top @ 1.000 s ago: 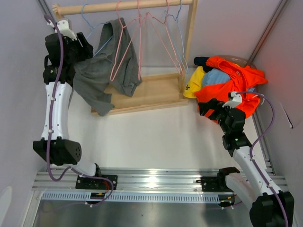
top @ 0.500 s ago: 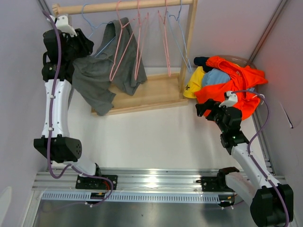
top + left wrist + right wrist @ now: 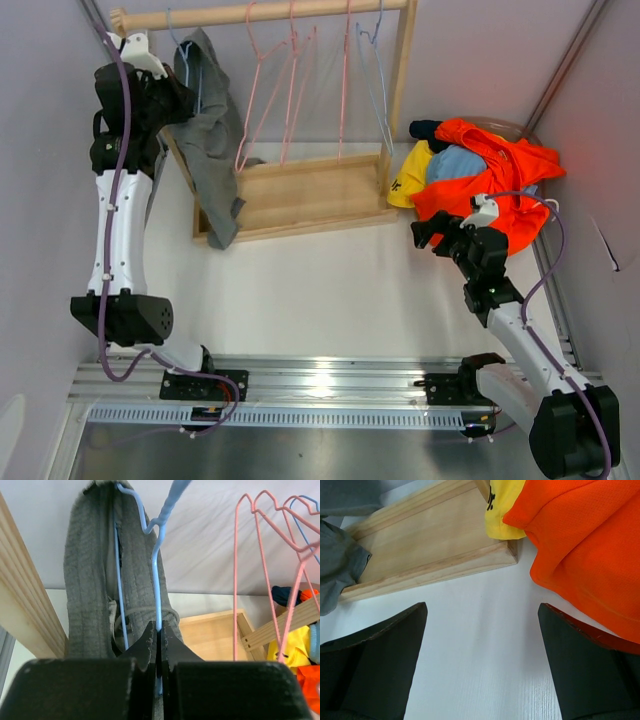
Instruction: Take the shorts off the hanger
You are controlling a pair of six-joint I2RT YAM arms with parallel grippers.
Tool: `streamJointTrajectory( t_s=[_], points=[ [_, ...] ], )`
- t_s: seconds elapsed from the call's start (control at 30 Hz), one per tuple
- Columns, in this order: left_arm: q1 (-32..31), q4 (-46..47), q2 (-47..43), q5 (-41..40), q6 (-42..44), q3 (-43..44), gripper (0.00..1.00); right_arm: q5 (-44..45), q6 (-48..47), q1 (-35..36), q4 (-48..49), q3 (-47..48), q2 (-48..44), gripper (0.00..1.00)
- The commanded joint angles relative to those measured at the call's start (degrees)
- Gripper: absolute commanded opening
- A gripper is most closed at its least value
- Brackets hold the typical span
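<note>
Grey shorts [image 3: 210, 150] hang bunched on a blue wire hanger [image 3: 156, 570] at the left end of the wooden rail [image 3: 260, 14]. My left gripper [image 3: 157, 630] is shut on that hanger's wire, with the grey shorts [image 3: 90, 580] draped just behind and to the left of the jaws. In the top view the left gripper [image 3: 175, 100] sits against the shorts' left edge. Orange [image 3: 490, 165], yellow [image 3: 408, 175], light blue [image 3: 460, 160] and dark navy [image 3: 425, 128] shorts lie piled at the right. My right gripper [image 3: 482, 630] is open over bare table beside the orange shorts [image 3: 580, 545].
Empty pink hangers [image 3: 290, 90] and another blue hanger [image 3: 378, 80] hang along the rail. The rack's wooden base [image 3: 300, 195] lies under them, and its right post [image 3: 403, 90] stands beside the pile. Walls close in on both sides.
My left gripper has shut on the blue hanger's wire. The grey shorts have swung left and now hang narrow. The empty hangers have swayed. The right gripper has drifted slightly left.
</note>
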Motion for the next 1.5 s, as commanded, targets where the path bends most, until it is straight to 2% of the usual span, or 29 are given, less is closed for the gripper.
streamJointTrajectory(
  t_s=[0.0, 0.1, 0.27, 0.33, 0.47, 0.63, 0.7, 0.93, 1.1, 1.27, 1.47],
  points=[
    [-1.4, 2.2, -6.7, -1.4, -0.7, 4.2, 0.00, 0.3, -0.5, 0.7, 2.8, -0.3, 0.2, 0.99],
    [-2.4, 2.4, -9.7, -2.1, -1.1, 5.9, 0.00, 0.7, -0.3, 1.3, 2.8, -0.2, 0.2, 0.99],
    [-5.0, -1.0, -11.6, -1.6, -1.2, 14.2, 0.00, 2.3, -0.2, 2.8, 2.3, 0.1, -0.1, 0.99],
    [-6.0, -1.6, -14.2, -1.9, -1.2, 14.0, 0.00, 3.7, -0.4, 3.6, 1.9, 0.5, -0.5, 1.00],
    [-6.7, -1.5, -22.0, -2.6, -1.3, 7.0, 0.00, 7.1, -1.6, 5.1, -1.5, 2.9, -1.5, 0.99],
    [-6.8, -1.2, -38.9, -1.5, -1.4, -10.0, 0.00, 7.9, -3.0, 7.4, -4.4, 5.6, -4.8, 0.99],
    [-6.8, -2.4, -42.6, -1.2, -1.6, -14.5, 0.00, 7.5, -3.5, 8.3, -4.5, 6.8, -5.7, 0.99],
    [-6.8, -4.0, -53.2, 11.7, -3.7, -28.8, 0.00, -4.2, -7.4, 13.5, -1.5, 11.6, -5.4, 0.99],
    [-8.6, -3.0, -56.8, 22.9, -7.3, -34.4, 0.00, -14.6, -8.0, 16.8, 0.8, 15.7, -4.0, 0.99],
    [-12.5, 0.3, -57.8, 33.3, -9.0, -37.9, 0.00, -12.4, -8.4, 19.8, -0.7, 21.0, -1.6, 0.99],
    [-17.1, 4.2, -56.2, 40.8, -13.6, -33.4, 0.00, -9.2, -9.5, 23.9, -1.6, 21.9, -0.7, 0.99]
  ],
)
